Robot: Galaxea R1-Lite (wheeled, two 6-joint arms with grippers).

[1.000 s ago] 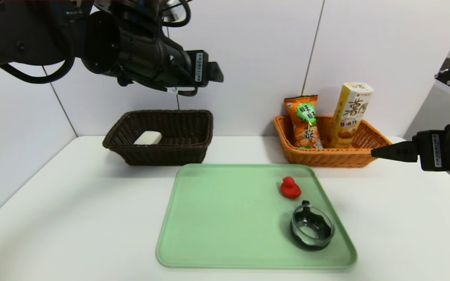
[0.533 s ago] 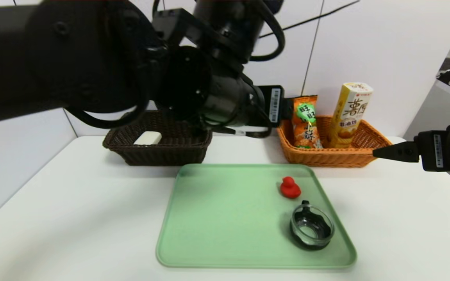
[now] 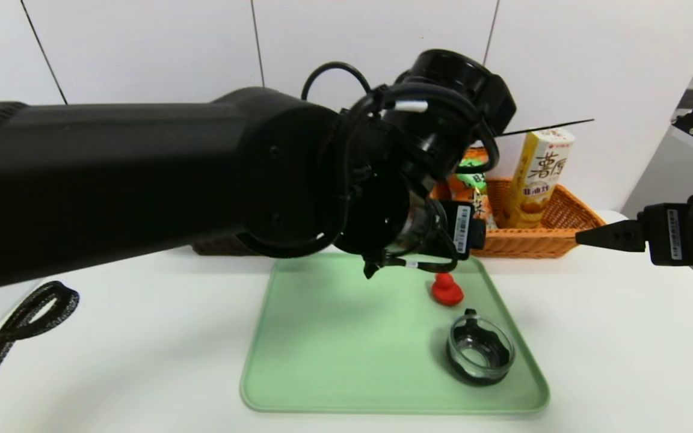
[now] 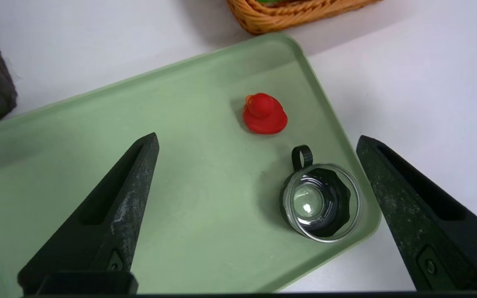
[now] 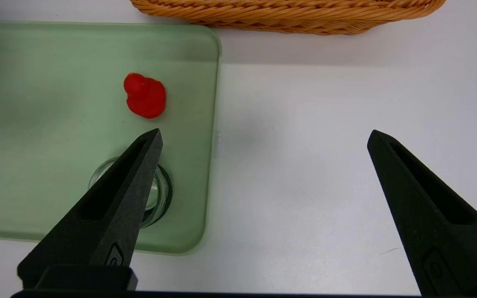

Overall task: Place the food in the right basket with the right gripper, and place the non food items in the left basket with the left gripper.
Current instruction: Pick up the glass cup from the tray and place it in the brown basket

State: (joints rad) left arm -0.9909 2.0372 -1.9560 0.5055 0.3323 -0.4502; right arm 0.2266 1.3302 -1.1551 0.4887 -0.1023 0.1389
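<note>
Left gripper (image 4: 257, 134), fingers wide and holding nothing, hangs above green tray (image 3: 382, 337). Red rubber duck (image 3: 447, 290) sits beside glass cup (image 3: 481, 349). Best centre over duck, descend straight, avoid cup's handle. Right gripper (image 5: 265, 130) parked right of tray, fingers wide.

Between the open fingers of the left gripper (image 4: 259, 134), and beyond their tips, a red duck (image 4: 265, 113) sits on a green tray (image 4: 197, 265). A clear glass cup (image 4: 321, 203) with a black handle stands nearer the right-hand finger, untouched. Past the tray, farther from the gripper, an orange wicker basket (image 4: 288, 16) rests on the white desk (image 4: 420, 82).
</note>
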